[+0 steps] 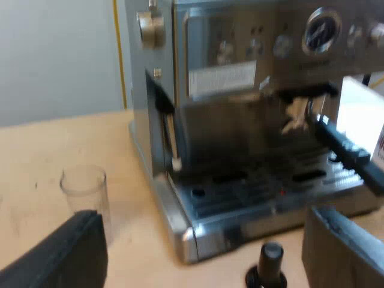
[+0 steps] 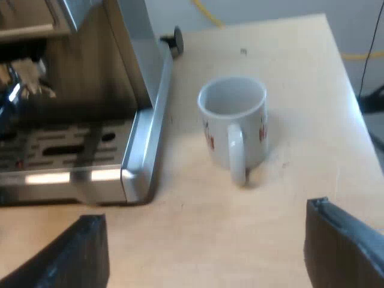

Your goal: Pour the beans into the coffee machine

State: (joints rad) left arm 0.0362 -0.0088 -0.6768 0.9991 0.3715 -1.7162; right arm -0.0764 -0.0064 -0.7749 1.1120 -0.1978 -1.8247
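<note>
Beside the steel espresso machine (image 1: 240, 120), the clear cylindrical measuring glass (image 1: 85, 192) looked light, slick and fragile; its mid-wall suited gripping. The left hand (image 1: 201, 252) and right hand (image 2: 207, 240) gaped empty.

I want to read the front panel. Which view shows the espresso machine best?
The left wrist view: the espresso machine faces the camera, with gauge, knobs and drip tray all visible. The right wrist view catches one corner of its drip tray and some of the front.
</note>
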